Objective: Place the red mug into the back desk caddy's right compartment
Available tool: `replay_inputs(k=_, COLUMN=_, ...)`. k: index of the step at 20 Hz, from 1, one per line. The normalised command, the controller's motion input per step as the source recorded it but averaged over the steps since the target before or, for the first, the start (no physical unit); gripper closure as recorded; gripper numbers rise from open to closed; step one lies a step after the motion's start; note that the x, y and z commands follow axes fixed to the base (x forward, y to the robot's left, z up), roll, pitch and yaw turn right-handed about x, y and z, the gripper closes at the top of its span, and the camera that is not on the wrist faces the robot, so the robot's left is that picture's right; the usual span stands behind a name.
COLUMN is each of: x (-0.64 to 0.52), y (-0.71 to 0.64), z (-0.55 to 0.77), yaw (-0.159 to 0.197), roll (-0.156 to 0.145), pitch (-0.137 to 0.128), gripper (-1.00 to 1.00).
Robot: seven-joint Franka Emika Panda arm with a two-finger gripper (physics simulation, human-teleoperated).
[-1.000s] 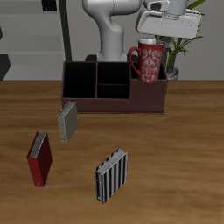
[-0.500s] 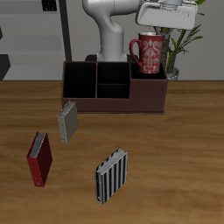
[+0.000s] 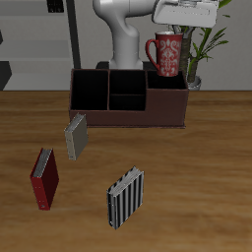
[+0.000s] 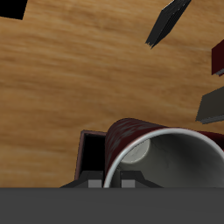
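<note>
The red mug (image 3: 165, 54) hangs upright in the air, its handle pointing toward the robot's base. My gripper (image 3: 171, 32) is shut on its rim from above. Below it stands the back desk caddy (image 3: 128, 116), dark maroon with black insides. The mug is above the caddy's end section, the right compartment (image 3: 169, 89), with clear air between the mug's bottom and the caddy's rim. In the wrist view the red mug (image 4: 129, 136) fills the lower right of the frame close up, its white inside showing, with one black caddy section (image 4: 89, 154) beside it.
A grey book (image 3: 76, 136) leans in front of the caddy. A red book (image 3: 44, 178) and a black-and-white striped book (image 3: 125, 198) stand nearer the table's front edge. A potted plant (image 3: 204, 54) is behind the caddy, close to the mug.
The gripper has risen with the red mug. A second ago the mug's bottom was low at the caddy's end section, and now it is well above the rim.
</note>
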Motion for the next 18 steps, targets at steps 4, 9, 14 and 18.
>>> replay_inputs(k=4, x=-0.23, y=0.01, z=-0.17, yaw=0.004, roll=-0.003, pitch=0.036, gripper=1.0)
replay_inputs(k=9, x=-0.11, y=-0.03, z=-0.14, yaw=-0.002, roll=-0.007, pitch=0.033, gripper=1.0)
replay_inputs(k=14, x=-0.03, y=0.01, z=-0.03, yaw=-0.008, roll=-0.008, pitch=0.005, gripper=1.0)
replay_inputs(k=18, x=0.02, y=0.07, z=-0.11, yaw=-0.022, roll=0.005, pitch=0.022, gripper=1.0)
